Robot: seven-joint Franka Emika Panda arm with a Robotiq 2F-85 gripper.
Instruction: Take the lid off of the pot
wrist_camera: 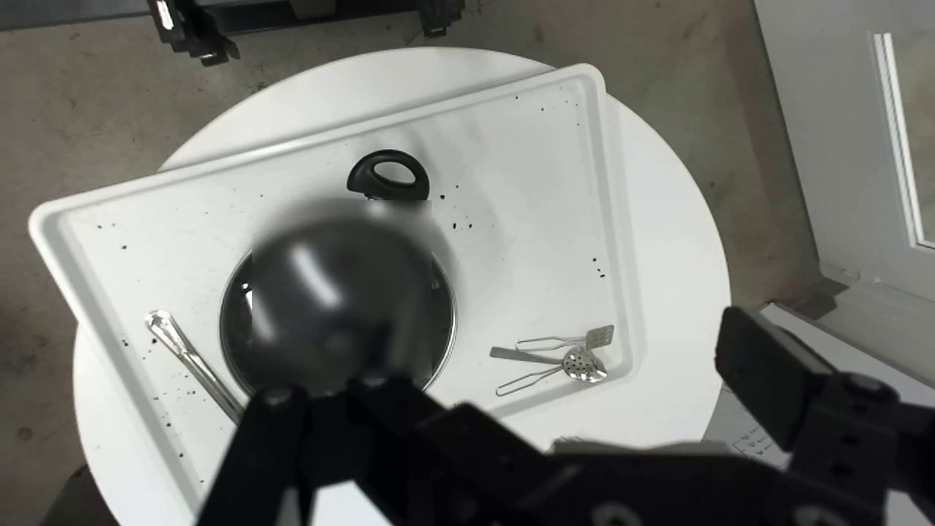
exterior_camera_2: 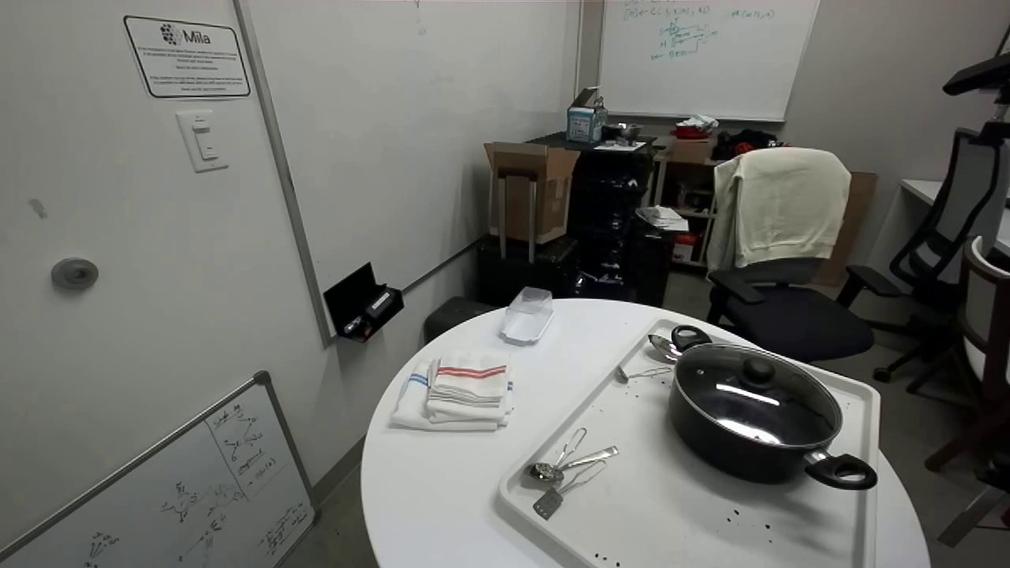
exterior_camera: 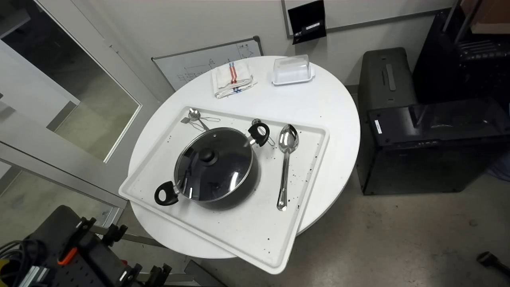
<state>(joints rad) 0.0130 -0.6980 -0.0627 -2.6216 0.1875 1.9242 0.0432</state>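
Lid [exterior_camera: 219, 167] found seated on pot [exterior_camera_2: 730, 443]

The pot's contents cannot be made out through the dark glass. In one white tray [exterior_camera: 239, 239] are held the pot, one large spoon [exterior_camera: 285, 169] and four small utensils [wrist_camera: 582, 363]: three clustered near a corner, one beside the pot. One white dish [exterior_camera: 293, 81] is noted. The gripper [wrist_camera: 548, 358] is seen spread wide.

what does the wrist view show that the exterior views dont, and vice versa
Only the wrist view: the hand, blurred in the foreground.

Only the exterior views: the clear-covered white dish, the black wall holder and the large spoon's bowl.

Both share: the pot with the lid on it, the white tray, the round table and small metal utensils.
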